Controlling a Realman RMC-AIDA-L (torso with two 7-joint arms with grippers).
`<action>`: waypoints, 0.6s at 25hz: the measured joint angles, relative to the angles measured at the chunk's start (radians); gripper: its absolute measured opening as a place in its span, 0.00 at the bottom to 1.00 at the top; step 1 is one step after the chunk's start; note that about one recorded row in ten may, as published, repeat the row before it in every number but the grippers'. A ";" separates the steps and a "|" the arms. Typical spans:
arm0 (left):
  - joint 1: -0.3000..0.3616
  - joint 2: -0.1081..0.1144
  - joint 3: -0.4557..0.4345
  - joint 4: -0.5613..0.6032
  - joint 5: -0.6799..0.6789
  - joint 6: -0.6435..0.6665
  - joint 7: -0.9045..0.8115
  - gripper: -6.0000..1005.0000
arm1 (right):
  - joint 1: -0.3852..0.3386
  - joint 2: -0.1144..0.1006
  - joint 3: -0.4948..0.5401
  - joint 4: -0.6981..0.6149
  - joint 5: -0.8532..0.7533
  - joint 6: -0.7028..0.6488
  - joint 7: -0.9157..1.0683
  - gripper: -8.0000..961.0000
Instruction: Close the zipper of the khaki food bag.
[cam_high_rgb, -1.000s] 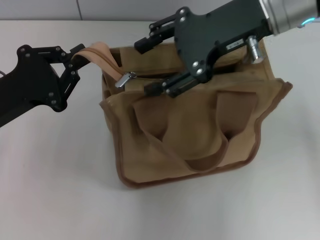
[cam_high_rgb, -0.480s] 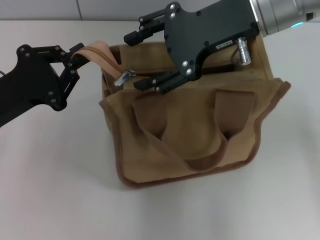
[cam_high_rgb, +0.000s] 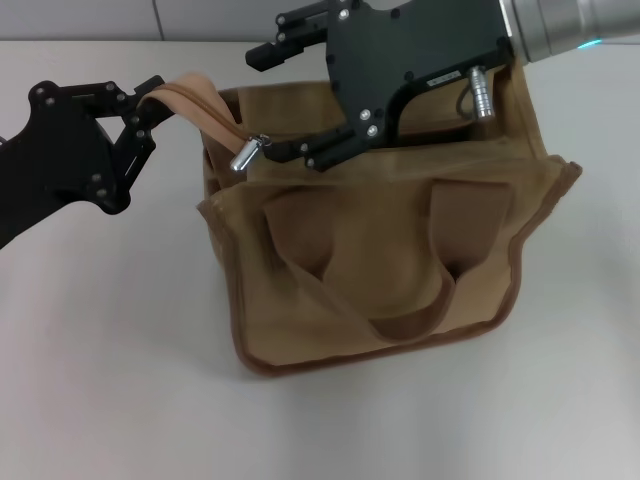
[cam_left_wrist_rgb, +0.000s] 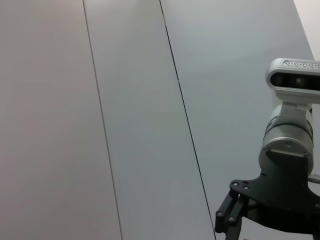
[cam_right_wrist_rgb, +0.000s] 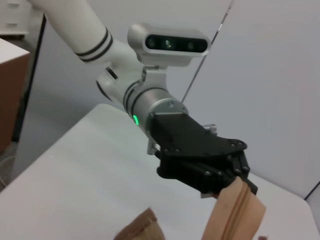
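The khaki food bag (cam_high_rgb: 380, 270) stands in the middle of the head view, handles toward me. Its zipper runs along the top, mostly hidden under my right gripper. The silver slider with pull tab (cam_high_rgb: 246, 154) sits at the bag's left end. My left gripper (cam_high_rgb: 146, 103) is shut on the khaki zipper tape end (cam_high_rgb: 195, 105) and holds it up to the left; the right wrist view shows this grip (cam_right_wrist_rgb: 235, 172). My right gripper (cam_high_rgb: 274, 102) is open above the bag's left end, its lower finger (cam_high_rgb: 310, 152) just right of the slider, not touching it.
The bag stands on a white table (cam_high_rgb: 110, 360). A grey panelled wall (cam_left_wrist_rgb: 125, 100) lies behind. The left wrist view shows only that wall and my right arm's wrist (cam_left_wrist_rgb: 287, 150).
My right gripper has moved left and toward the back along the bag's top, staying open. The slider sits slightly higher. My left gripper has lifted the tape end a little.
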 joint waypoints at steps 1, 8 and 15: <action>0.000 0.000 0.000 0.000 -0.001 0.001 -0.002 0.04 | -0.001 0.000 -0.016 0.000 0.005 0.009 -0.005 0.78; -0.008 -0.001 0.000 0.000 -0.002 -0.005 -0.018 0.04 | -0.030 0.002 -0.096 -0.020 0.006 0.061 -0.034 0.78; -0.017 0.000 0.000 0.000 -0.004 -0.005 -0.040 0.04 | -0.073 0.002 -0.148 -0.063 0.057 0.104 -0.075 0.78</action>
